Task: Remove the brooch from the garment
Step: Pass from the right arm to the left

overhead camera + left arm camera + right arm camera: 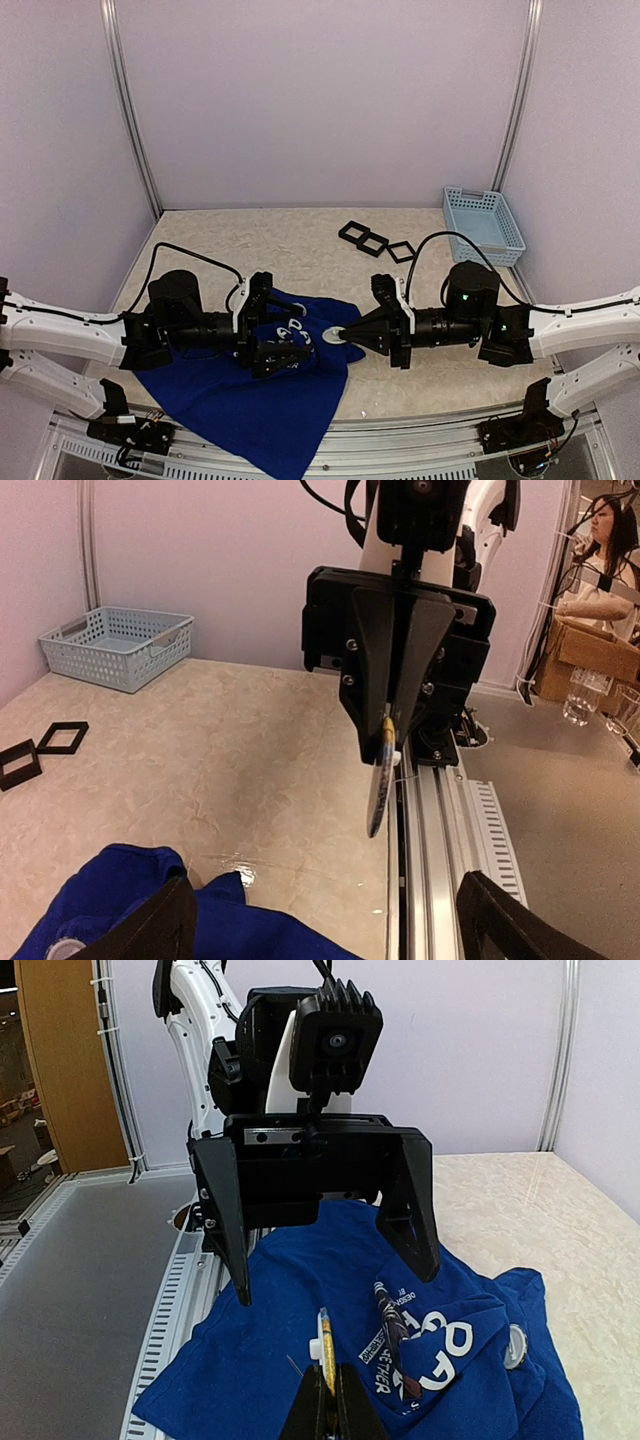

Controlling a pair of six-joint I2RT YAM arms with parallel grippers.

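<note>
Centre-frame from the left wrist: thin yellow-rimmed brooch [378, 785] pinched edge-on in the clenched right gripper [391, 730], long axis hanging downward, apart from the royal-blue T-shirt [120, 900] at lower left. Opposite, left gripper [333, 1282] spread wide, grasping nothing. Likely to be handed to the left gripper next.

Crumpled blue garment [240, 400], brooch [378, 780] held clear

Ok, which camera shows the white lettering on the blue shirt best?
The right wrist view. There the lettering lies close and facing the camera on the shirt, large enough to make out single letters. The top view shows it only as small white marks near the shirt's middle. The left wrist view catches just a plain blue fold, with no print.
</note>
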